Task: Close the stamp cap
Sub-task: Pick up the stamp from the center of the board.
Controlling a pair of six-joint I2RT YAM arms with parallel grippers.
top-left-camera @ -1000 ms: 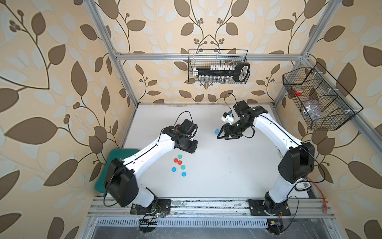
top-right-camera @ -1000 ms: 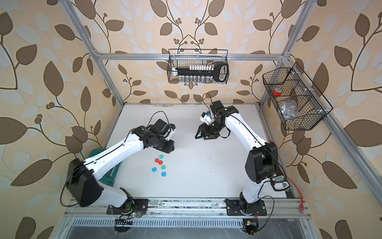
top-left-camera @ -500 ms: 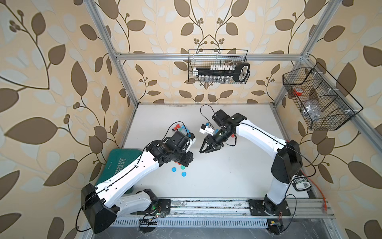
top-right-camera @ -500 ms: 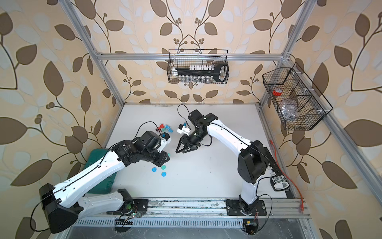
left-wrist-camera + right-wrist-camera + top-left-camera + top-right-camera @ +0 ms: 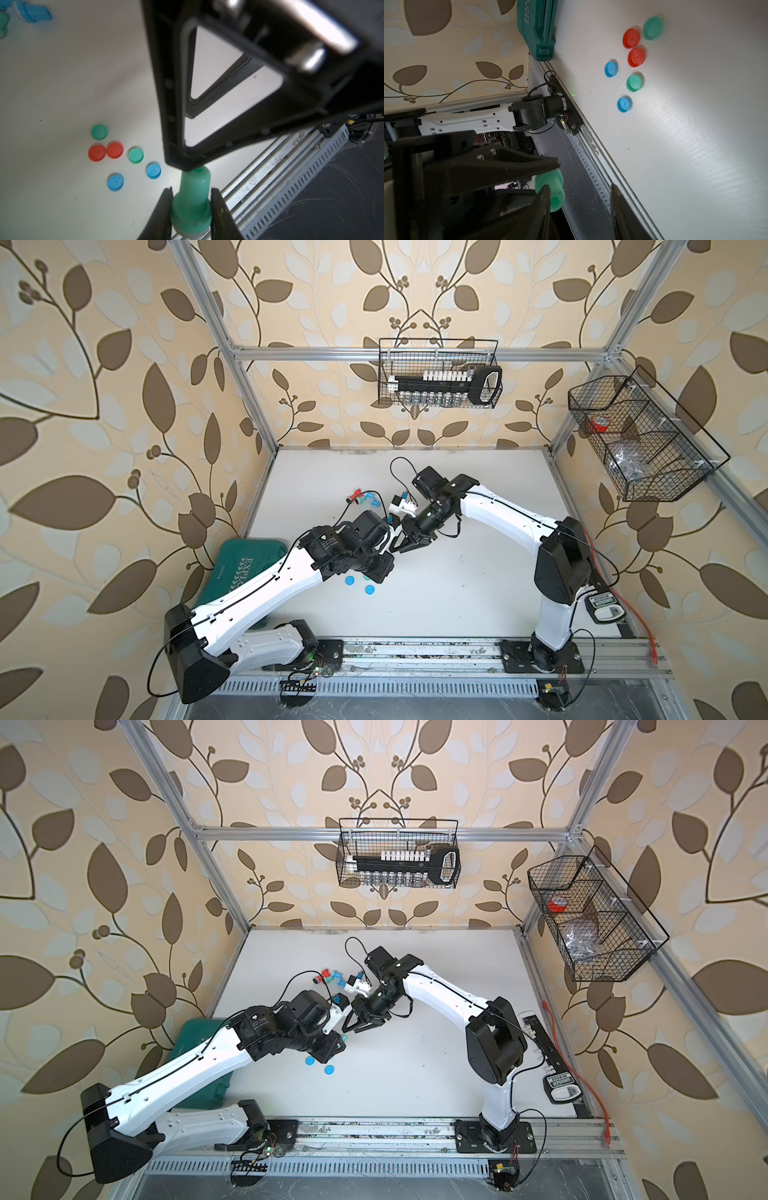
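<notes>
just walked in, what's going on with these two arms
The left gripper is shut on a green stamp, holding it up off the table. The right gripper, jaws open and empty, is close beside the stamp's free end. Six loose caps lie on the table.

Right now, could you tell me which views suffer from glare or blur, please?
Left wrist view: the black finger close to the lens is blurred, a metal part glares white, and the green stamp reads fairly clear. Right wrist view: a sheen washes the table, yet the caps look crisp. In both top views: even light, sharp focus.
</notes>
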